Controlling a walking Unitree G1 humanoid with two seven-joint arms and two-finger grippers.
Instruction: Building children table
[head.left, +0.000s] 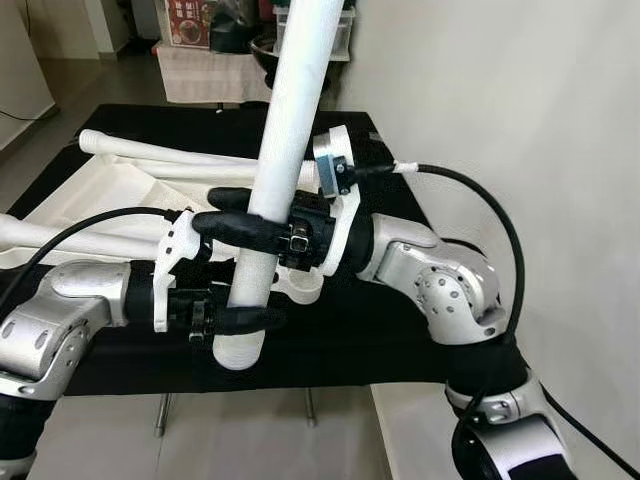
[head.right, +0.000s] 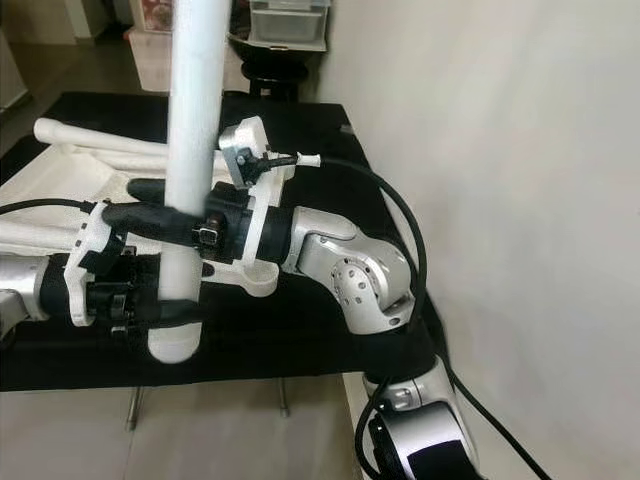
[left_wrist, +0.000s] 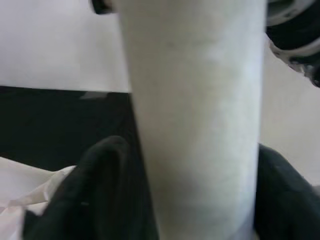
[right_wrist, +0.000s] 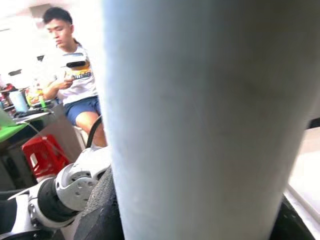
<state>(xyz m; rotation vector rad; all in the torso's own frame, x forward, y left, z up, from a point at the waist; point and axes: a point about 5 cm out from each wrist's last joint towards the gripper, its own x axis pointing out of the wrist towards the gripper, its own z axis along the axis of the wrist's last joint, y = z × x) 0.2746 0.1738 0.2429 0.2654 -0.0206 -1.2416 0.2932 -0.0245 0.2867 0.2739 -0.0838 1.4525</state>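
Fingers of both grippers pinch the white leg (head.left: 283, 150), held upright above the black counter (head.left: 400, 340): right gripper (head.left: 240, 228) higher, left gripper (head.left: 250, 320) near its bottom end. Keeping both grips aligned should prevent twisting.

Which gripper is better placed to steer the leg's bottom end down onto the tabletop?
Left. The left gripper clamps the white leg just above its bottom end, while the right gripper grips higher up.

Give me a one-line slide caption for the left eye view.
Both grippers, left below right, clamp an upright white table leg above the black table.
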